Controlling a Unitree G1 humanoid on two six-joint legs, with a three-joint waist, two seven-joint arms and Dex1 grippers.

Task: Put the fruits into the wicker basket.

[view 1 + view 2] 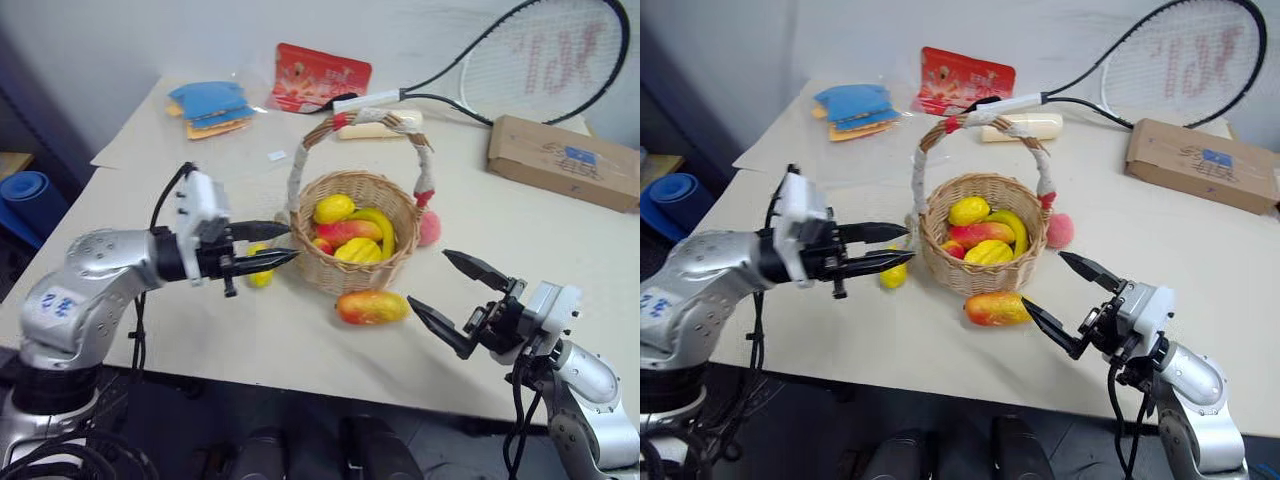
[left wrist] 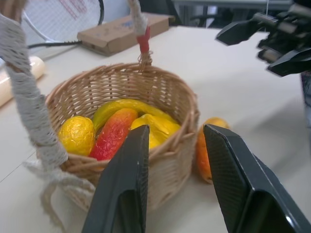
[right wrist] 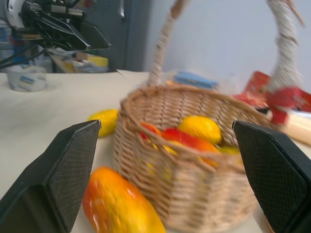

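Left fingers partly open, empty; right fingers spread wide beside glossy oval mango, woven wicker basket.

The wicker basket stands upright at frame centre in the head views: round, tan, woven, with a tall arched handle wrapped in pale tape and red bands. It holds several fruits: a yellow lemon, an orange-red mango and further yellow pieces. Outside it: an orange-red mango lying on its side just below the basket, a yellow lemon at its lower left, and a pink peach against its right wall.
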